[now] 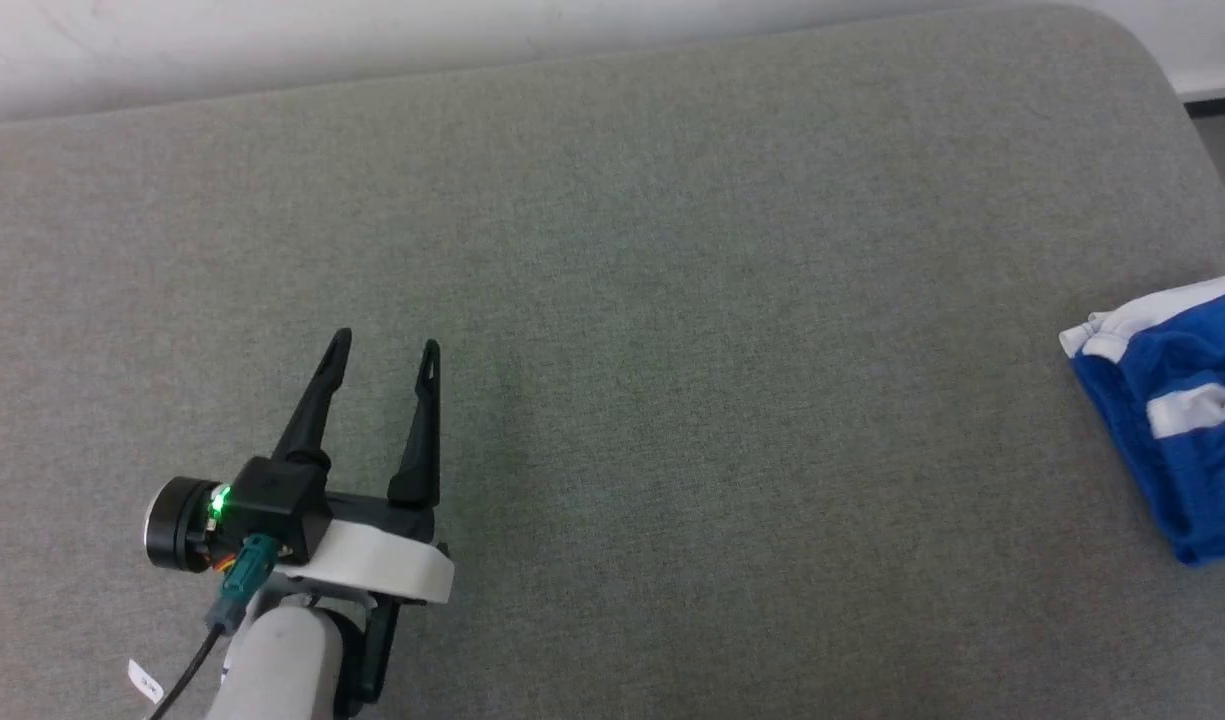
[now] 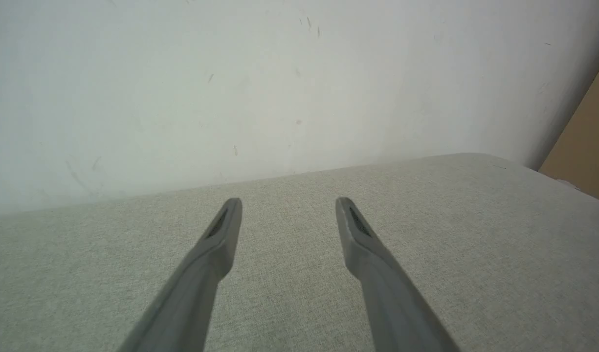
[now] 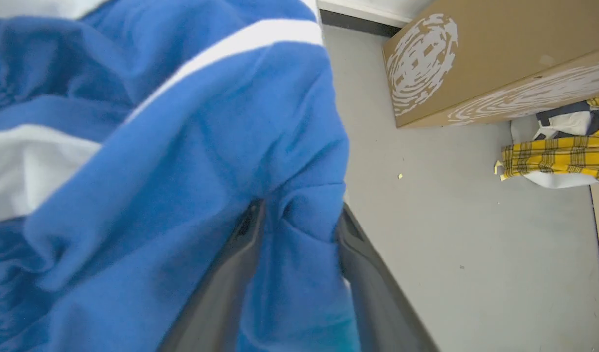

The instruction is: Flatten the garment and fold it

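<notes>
Our left gripper (image 1: 386,341) hovers spread above the table (image 1: 672,300). Our right gripper (image 3: 299,208) is parted, shorts (image 3: 182,171) between its fingers.

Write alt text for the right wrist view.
Wrinkled blue shorts with white bands cover the left half, a fold lying between the two spread dark fingers of the right gripper. To the right is grey floor with a patterned cardboard box and a yellow plaid cloth.
</notes>
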Tool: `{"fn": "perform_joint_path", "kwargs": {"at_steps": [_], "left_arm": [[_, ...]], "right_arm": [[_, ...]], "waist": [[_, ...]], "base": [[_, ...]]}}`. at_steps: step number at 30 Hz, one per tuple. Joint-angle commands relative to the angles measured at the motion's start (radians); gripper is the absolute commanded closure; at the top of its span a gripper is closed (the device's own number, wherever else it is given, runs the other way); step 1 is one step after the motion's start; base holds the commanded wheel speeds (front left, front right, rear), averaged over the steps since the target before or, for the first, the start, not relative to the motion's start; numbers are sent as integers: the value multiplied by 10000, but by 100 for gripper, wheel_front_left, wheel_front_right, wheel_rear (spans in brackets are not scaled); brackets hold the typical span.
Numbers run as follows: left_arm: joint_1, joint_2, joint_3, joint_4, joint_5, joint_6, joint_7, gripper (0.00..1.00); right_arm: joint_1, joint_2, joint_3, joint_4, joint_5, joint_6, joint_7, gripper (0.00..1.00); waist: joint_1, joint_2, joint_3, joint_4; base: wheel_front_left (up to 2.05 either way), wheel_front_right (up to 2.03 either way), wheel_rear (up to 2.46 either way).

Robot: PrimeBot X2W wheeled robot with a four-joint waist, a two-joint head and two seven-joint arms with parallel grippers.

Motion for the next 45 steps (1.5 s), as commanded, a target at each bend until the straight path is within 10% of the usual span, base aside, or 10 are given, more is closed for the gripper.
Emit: {"fn": "perform_joint_path", "kwargs": {"at_steps": [1,12,32,45], "left_arm": [[-124,50,20,48,10,-33,-38,0],[508,-126,186,350,-188,169,-55,0],[1828,-82,1055,131,-500,172,-58,0],[2412,444,1297,269,-653,-175,-56,0]], "right_arm": [[-102,177,-79,203,-185,-9,-275,0],[547,667,-1490,869,-1365,-9,-2629,0],[3518,4894,-513,-5633,-653,-9,-3081,0],[5272,5561,-954,-7675,-525,-9,-3424,0]], "waist": [[-3,0,201,-21],[-3,0,-962,266],[-3,0,-2501,1632],[-3,0,-2872,1787]], "base": [[0,0,0],[0,0,0],[0,0,0],[0,0,0]]}}
